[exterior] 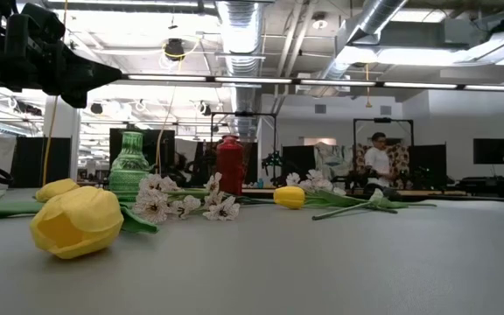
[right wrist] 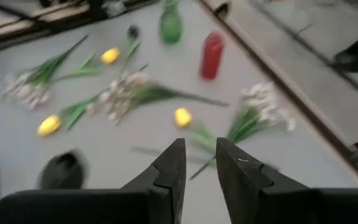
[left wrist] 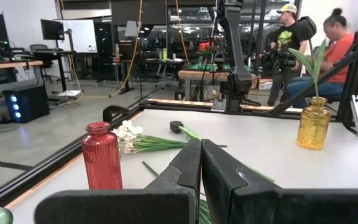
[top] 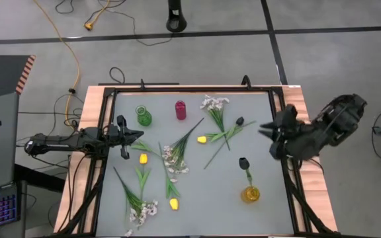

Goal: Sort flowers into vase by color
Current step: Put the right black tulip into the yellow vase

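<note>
Flowers lie scattered on the grey table: yellow tulips [top: 143,158] [top: 174,204] [top: 202,139], a dark tulip [top: 240,121], and white sprays [top: 213,102] [top: 173,158] [top: 141,211]. Another dark tulip [top: 243,162] stands in the yellow vase [top: 250,194]. The green vase [top: 143,116] and red vase [top: 180,110] stand near the far edge. My left gripper [top: 139,135] [left wrist: 201,146] is shut and holds nothing, at the table's left side beside the green vase. My right gripper [top: 263,127] [right wrist: 197,143] hovers above the table's right edge, slightly open, with nothing between its fingers.
A black frame [top: 190,90] rims the table. Bare table shows between the near yellow tulip and the yellow vase [left wrist: 313,123]. In the low view a yellow tulip [exterior: 77,220] lies close to the camera. People sit and stand in the room beyond the table [left wrist: 337,43].
</note>
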You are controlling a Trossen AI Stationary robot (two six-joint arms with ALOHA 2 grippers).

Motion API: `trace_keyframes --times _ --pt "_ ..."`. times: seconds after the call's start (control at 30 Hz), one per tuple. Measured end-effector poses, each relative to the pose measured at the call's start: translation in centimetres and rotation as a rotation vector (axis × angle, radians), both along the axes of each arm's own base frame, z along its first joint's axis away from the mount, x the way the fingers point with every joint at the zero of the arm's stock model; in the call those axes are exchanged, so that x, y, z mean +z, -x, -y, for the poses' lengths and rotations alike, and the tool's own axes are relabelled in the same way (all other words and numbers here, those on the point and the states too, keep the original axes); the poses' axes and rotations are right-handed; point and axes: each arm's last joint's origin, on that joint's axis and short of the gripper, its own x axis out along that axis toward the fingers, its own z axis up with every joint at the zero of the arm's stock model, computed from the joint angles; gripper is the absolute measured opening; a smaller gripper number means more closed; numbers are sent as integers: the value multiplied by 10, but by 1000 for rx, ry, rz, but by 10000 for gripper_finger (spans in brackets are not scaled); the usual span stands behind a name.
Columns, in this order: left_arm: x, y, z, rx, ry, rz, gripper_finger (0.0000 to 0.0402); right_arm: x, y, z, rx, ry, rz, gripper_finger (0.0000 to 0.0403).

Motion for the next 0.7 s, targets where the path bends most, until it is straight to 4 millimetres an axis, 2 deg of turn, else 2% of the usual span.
trace_keyframes --times 0.2,0.53,0.7 --pt "2 0 0 -3 42 27 0 1 -8 24 -112 56 -29 115" --pt "2 0 -1 21 45 30 0 -5 -43 59 -92 85 -192 115" --pt "2 0 -1 21 45 31 0 -11 -59 88 -201 56 -236 115"
